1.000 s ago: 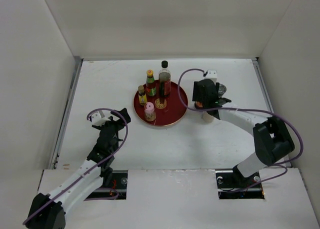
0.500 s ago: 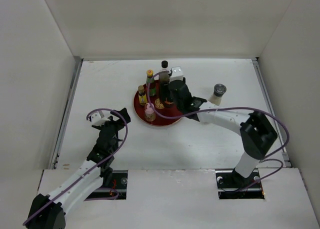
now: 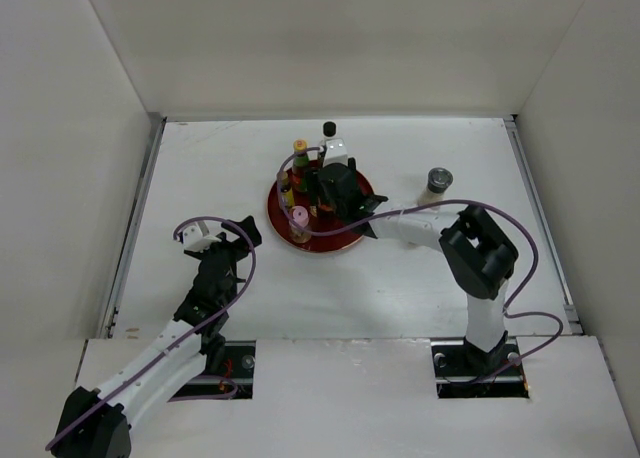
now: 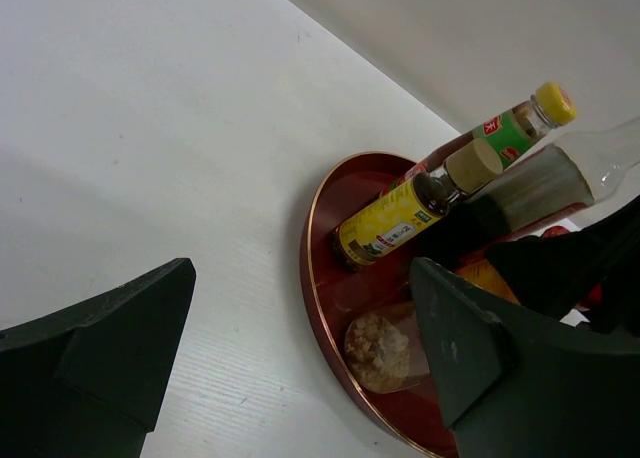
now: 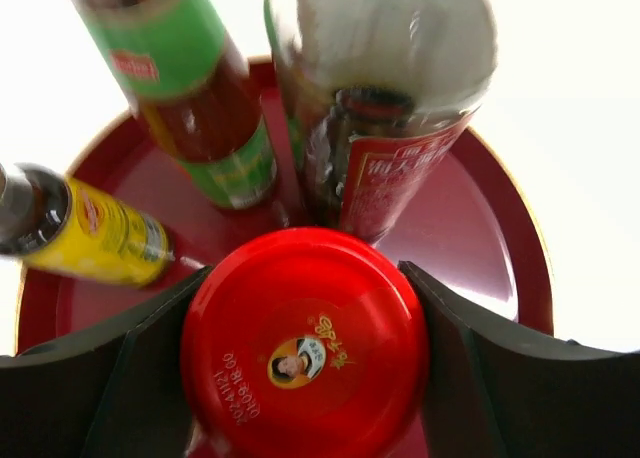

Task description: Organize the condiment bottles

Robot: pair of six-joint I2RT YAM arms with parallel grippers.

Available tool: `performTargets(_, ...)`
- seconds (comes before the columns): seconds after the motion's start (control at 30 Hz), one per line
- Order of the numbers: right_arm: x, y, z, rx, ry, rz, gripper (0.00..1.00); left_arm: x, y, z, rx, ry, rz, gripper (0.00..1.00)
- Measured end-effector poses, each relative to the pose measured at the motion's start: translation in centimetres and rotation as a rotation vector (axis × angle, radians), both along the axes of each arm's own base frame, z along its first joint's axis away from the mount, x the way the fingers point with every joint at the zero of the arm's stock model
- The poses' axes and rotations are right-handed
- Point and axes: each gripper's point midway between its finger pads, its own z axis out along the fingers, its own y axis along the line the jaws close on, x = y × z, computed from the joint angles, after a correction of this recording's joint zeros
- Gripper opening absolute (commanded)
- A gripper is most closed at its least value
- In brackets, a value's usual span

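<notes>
You are looking at the right gripper (image 5: 303, 278) hanging over the middle of the red tray (image 3: 340, 240). It is gripping the red-capped jar (image 5: 305, 378), with its fingers (image 5: 120, 378) pressing on opposite sides of the red lid and no gap showing on either side. Whether the jar's base is resting on the tray floor cannot be told from any view. Just beyond the jar, toward the tray's far edge, the tall clear black-capped bottle (image 3: 329, 131) is standing inside the tray. The yellow-capped bottle (image 4: 500, 133) with the green label is standing beside it on the tray's far-left part. The cream-capped bottle (image 4: 400, 218) with the yellow label is sitting at the tray's left side, just in front of the yellow-capped one. The pink-capped jar (image 3: 298, 218) is standing just inside the tray's near-left rim. The grey-capped jar (image 3: 438, 181) is standing outside the tray, on the worktop (image 3: 230, 158) to the tray's right and well apart from its rim. The left gripper (image 4: 290, 378) is hovering off the tray's near-left side, apart from the rim. Its jaws are spread wide with nothing between them, and its wrist camera is facing the tray.
</notes>
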Motion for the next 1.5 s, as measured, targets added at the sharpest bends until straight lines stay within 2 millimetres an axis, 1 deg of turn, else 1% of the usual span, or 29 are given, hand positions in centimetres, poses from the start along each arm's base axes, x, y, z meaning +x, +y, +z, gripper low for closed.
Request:
performTargets(0.03, 0.2, 0.1, 0.3, 0.010, -0.012, -0.006, 0.87, 0.0, 0.0, 0.0, 0.000, -0.001, -0.001, 0.89)
performTargets(0.1, 0.5, 0.4, 1.2, 0.035, -0.041, -0.015, 0.92, 0.0, 0.0, 0.0, -0.001, -0.001, -0.001, 0.89)
performTargets(0.23, 0.3, 0.5, 2.5, 0.060, -0.064, -0.024, 0.93, 0.0, 0.0, -0.1, 0.002, 0.004, 0.001, 0.89)
performTargets(0.27, 0.1, 0.4, 3.1, 0.070, -0.071, -0.025, 0.93, 0.0, 0.0, -0.1, 0.002, 0.003, 0.001, 0.89)
performTargets(0.33, -0.7, 0.0, 4.6, 0.088, -0.085, -0.026, 0.93, 0.0, 0.1, -0.1, 0.001, 0.003, 0.002, 0.89)
performTargets(0.4, -2.0, -0.8, 6.3, 0.107, -0.100, -0.026, 0.92, 0.0, 0.1, -0.1, 0.002, 0.003, 0.003, 0.89)
performTargets(0.5, -4.5, -3.2, 8.6, 0.144, -0.128, -0.032, 0.91, 0.0, 0.1, 0.1, -0.001, -0.002, 0.003, 0.89)
performTargets(0.53, -5.3, -4.2, 9.0, 0.152, -0.135, -0.038, 0.91, 0.0, 0.1, 0.1, -0.003, -0.005, 0.003, 0.89)
performTargets(0.6, -6.7, -7.0, 9.3, 0.163, -0.144, -0.073, 0.94, 0.0, 0.1, 0.2, -0.004, -0.007, 0.003, 0.89)
performTargets(0.63, -7.1, -9.0, 9.2, 0.164, -0.146, -0.108, 0.96, 0.0, 0.1, 0.2, -0.004, -0.007, 0.002, 0.89)
performTargets(0.67, -7.2, -11.5, 8.7, 0.159, -0.149, -0.160, 0.98, 0.0, 0.1, 0.2, -0.004, -0.007, 0.001, 0.89)
performTargets(0.73, -7.1, -16.7, 7.3, 0.125, -0.143, -0.290, 1.00, 0.0, 0.0, 0.2, -0.004, -0.007, -0.003, 0.89)
performTargets(0.8, -7.3, -21.3, 5.3, 0.074, -0.114, -0.413, 1.00, 0.0, -0.1, 0.2, -0.005, -0.008, -0.006, 0.89)
performTargets(0.83, -7.6, -22.8, 4.3, 0.050, -0.095, -0.455, 1.00, 0.0, -0.1, 0.2, -0.004, -0.006, -0.007, 0.89)
performTargets(0.87, -7.9, -23.8, 3.4, 0.030, -0.071, -0.479, 1.00, 0.0, -0.1, 0.1, -0.002, -0.003, -0.007, 0.89)
performTargets(0.9, -8.1, -24.3, 2.6, 0.013, -0.049, -0.491, 1.00, 0.0, -0.2, 0.0, -0.002, -0.002, -0.008, 0.89)
performTargets(0.97, -8.2, -24.4, 1.2, -0.001, -0.011, -0.495, 1.00, 0.0, -0.2, -0.1, 0.001, 0.004, -0.011, 0.89)
performTargets(1.0, -8.1, -24.4, 0.6, -0.003, 0.005, -0.496, 0.99, 0.0, -0.2, -0.2, 0.002, 0.006, -0.011, 0.89)
performTargets(1.03, -8.0, -24.3, 0.0, -0.005, 0.021, -0.496, 0.95, 0.0, -0.3, -0.2, 0.003, 0.007, -0.011, 0.89)
performTargets(1.1, -7.8, -24.4, -1.5, -0.016, 0.058, -0.504, 0.81, 0.1, -0.3, -0.3, 0.004, 0.009, -0.011, 0.89)
performTargets(1.13, -7.6, -24.4, -2.2, -0.022, 0.075, -0.508, 0.76, 0.1, -0.3, -0.4, 0.005, 0.012, -0.011, 0.89)
performTargets(1.17, -7.5, -24.4, -2.9, -0.029, 0.093, -0.510, 0.69, 0.1, -0.3, -0.4, 0.006, 0.014, -0.013, 0.89)
performTargets(1.23, -7.2, -24.3, -3.8, -0.037, 0.115, -0.515, 0.57, 0.1, -0.5, -0.5, 0.008, 0.016, -0.017, 0.89)
performTargets(1.3, -7.2, -24.3, -3.9, -0.035, 0.117, -0.519, 0.50, 0.1, -0.5, -0.4, 0.006, 0.013, -0.017, 0.89)
performTargets(1.37, -7.0, -24.1, -3.4, -0.026, 0.107, -0.520, 0.48, 0.1, -0.5, -0.4, 0.006, 0.013, -0.017, 0.89)
performTargets(1.43, -6.6, -23.8, -2.6, -0.020, 0.089, -0.512, 0.48, 0.1, -0.5, -0.4, 0.005, 0.012, -0.019, 0.89)
performTargets(1.5, -5.9, -22.8, -1.2, -0.009, 0.060, -0.490, 0.48, 0.1, -0.5, -0.4, 0.005, 0.012, -0.019, 0.89)
